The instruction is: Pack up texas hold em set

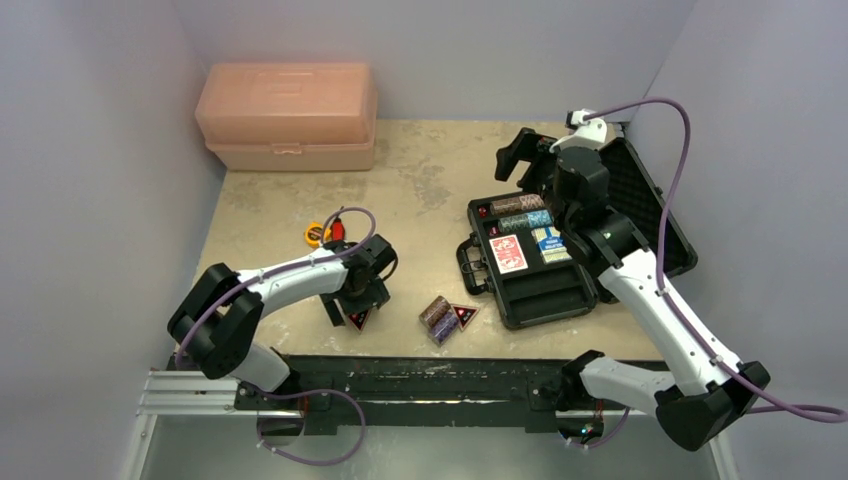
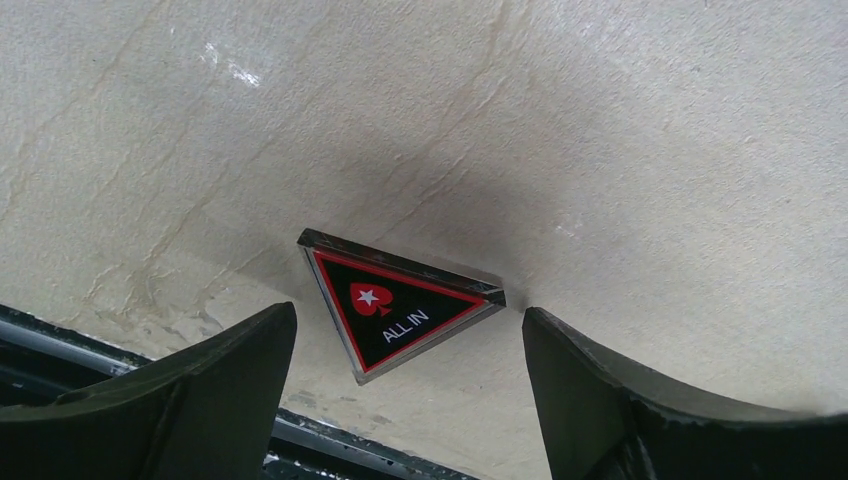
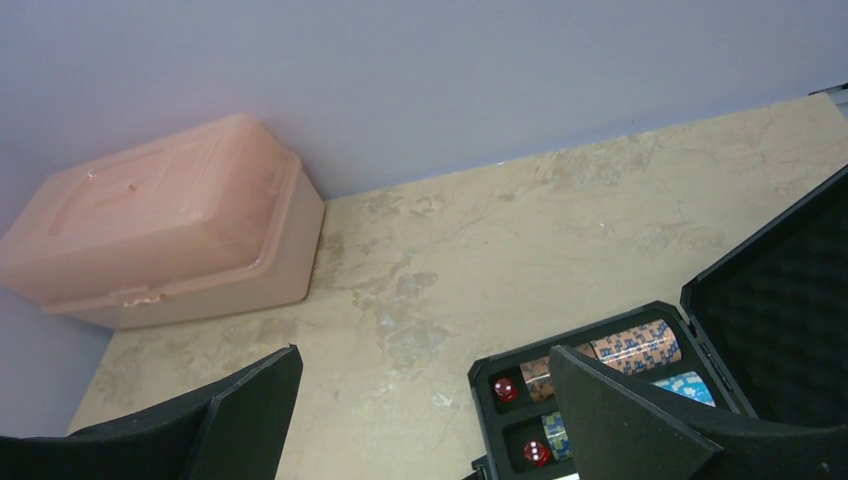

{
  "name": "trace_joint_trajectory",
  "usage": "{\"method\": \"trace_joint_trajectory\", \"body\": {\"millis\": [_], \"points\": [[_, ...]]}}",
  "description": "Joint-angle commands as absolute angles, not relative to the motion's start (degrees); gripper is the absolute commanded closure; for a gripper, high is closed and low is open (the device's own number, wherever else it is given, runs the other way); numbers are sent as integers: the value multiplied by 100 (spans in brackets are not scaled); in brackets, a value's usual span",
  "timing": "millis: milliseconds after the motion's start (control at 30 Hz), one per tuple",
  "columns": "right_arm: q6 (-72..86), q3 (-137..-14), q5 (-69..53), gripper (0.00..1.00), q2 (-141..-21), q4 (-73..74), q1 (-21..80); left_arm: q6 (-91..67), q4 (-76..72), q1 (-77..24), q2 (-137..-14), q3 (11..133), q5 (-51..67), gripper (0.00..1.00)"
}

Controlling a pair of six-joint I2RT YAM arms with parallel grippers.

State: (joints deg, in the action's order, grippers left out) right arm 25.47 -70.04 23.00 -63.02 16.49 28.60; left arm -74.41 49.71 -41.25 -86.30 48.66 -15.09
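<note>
Here, the left hand stands open astride the triangular token on the worktop, touching nothing; the right hand gapes empty.

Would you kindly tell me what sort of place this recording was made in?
Probably a robotics lab test cell: plain walls enclose a beige table, two arms are bolted to a metal rail at its near edge, and an open poker case sits out as a prop.

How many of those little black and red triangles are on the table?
2: one triangle lies at the open left tool; the other triangle sits beside the loose chips. More may be hidden.
</note>
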Motion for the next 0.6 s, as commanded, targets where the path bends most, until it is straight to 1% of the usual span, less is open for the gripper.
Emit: {"method": "trace_joint_trajectory", "body": {"millis": [0,267,567], "points": [[2566,-7108,2265,1,-6339,1475,2899,-7470,4506,-4081,-8330,4647,-1444,17],[2580,-7164,2188,1,-6416,1508,2900,-7537,4359,-4049,-8290,4525,-1536,20],[2593,-7150,2149,1,-6452,1496,2900,-7818,4302,-3980,-8253,4348,-1608,21]]}}
